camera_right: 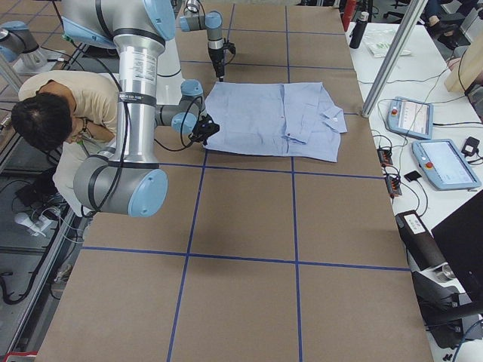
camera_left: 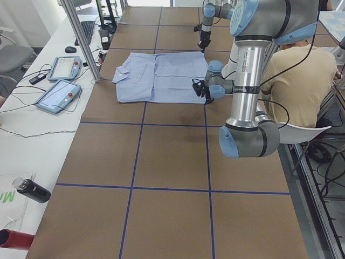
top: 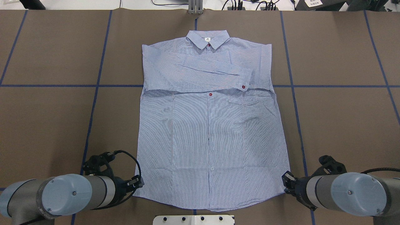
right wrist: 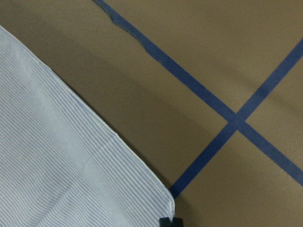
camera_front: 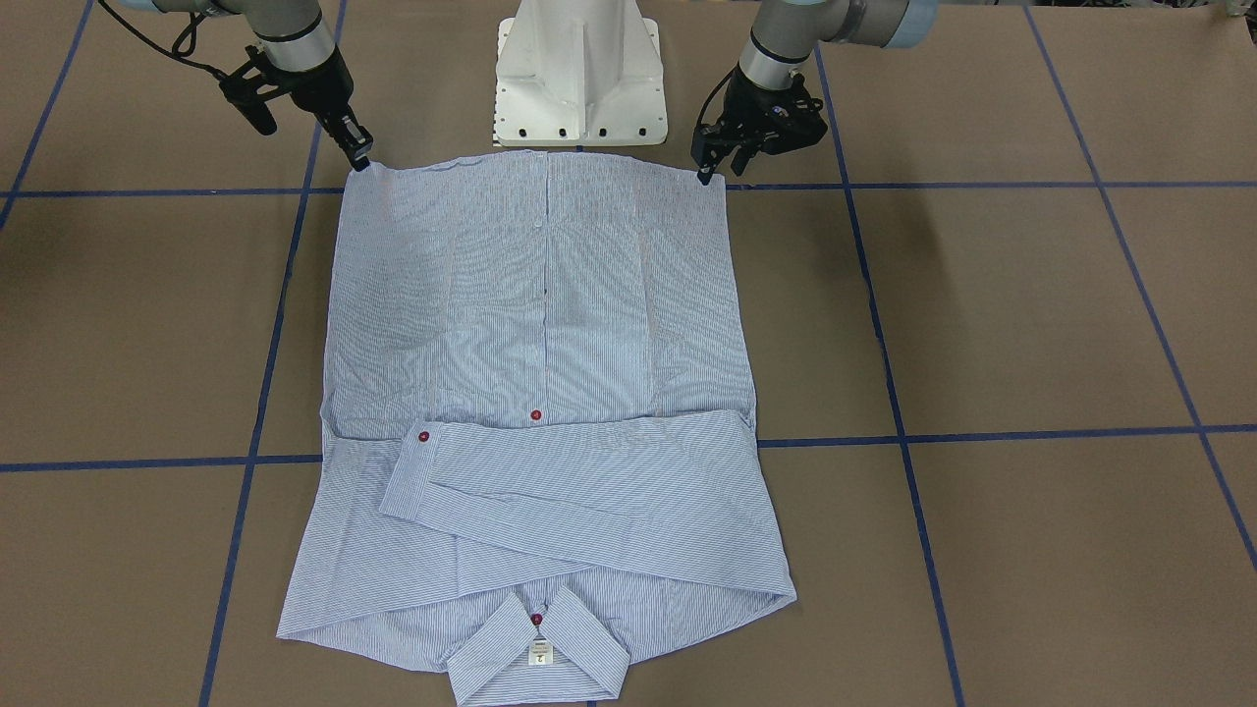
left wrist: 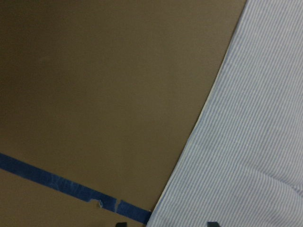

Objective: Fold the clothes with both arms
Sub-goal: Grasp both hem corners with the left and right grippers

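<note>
The shirt (top: 209,131) is lying flat, buttons up, mid-bench (top: 343,125), with its collar far from the robot, its sleeves crossing the chest and its hem near the base. Thin, light and limp, it is probably going to sag and crease wherever it is unsupported, so pinching both near hem corners together is looking like the best hold. The left pincer (top: 139,182) is straddling the left corner with its tips wide apart, while the right pincer (top: 286,181) is sitting at the right corner showing one dark tip, its jaws shut.

left claw (camera_front: 705,177), right claw (camera_front: 361,160) — at shirt (camera_front: 540,324) hem corners
</note>
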{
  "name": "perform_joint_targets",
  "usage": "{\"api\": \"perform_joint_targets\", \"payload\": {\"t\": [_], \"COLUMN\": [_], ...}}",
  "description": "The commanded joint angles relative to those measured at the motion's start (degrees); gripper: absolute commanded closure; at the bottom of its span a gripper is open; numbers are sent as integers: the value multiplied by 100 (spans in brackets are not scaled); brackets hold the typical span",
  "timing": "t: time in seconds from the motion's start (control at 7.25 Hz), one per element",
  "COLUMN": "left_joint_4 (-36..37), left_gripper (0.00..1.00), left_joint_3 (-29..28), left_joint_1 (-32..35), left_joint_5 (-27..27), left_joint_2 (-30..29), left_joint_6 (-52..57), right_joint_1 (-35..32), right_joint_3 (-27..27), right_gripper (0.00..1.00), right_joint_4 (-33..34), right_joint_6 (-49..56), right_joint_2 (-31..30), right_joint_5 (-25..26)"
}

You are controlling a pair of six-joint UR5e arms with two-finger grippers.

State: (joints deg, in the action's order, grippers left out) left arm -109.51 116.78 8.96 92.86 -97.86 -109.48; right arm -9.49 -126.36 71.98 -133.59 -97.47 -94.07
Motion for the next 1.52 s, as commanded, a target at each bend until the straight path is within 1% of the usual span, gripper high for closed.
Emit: {"api": "perform_joint_targets", "payload": {"t": [0.0, 0.41, 0.69, 0.97, 1.1, 1.24, 1.38], "left_joint_4": [70, 79, 253, 255, 255, 255, 255], "left_gripper": [38, 42, 43, 48, 54, 73, 76], "left_joint_3": [-120, -138, -130, -138, -130, -130, -103], "left_joint_1": [-79, -114, -149, -158, -158, -158, -158], "left_joint_5": [13, 13, 13, 13, 13, 13, 13], "left_joint_2": [-31, -128, -128, -128, -128, -128, -128], "left_joint_6": [5, 5, 5, 5, 5, 5, 5], "right_joint_1": [0, 0, -9, -9, -9, -9, 0], "right_joint_3": [-2, -2, -2, -2, -2, -2, -2], "right_gripper": [100, 100, 100, 100, 100, 100, 100], "right_joint_4": [0, 0, 0, 0, 0, 0, 0], "right_joint_6": [0, 0, 0, 0, 0, 0, 0], "right_joint_2": [0, -18, -27, -27, -27, -35, -35], "right_joint_5": [-6, -6, -6, -6, -6, -6, -6]}}
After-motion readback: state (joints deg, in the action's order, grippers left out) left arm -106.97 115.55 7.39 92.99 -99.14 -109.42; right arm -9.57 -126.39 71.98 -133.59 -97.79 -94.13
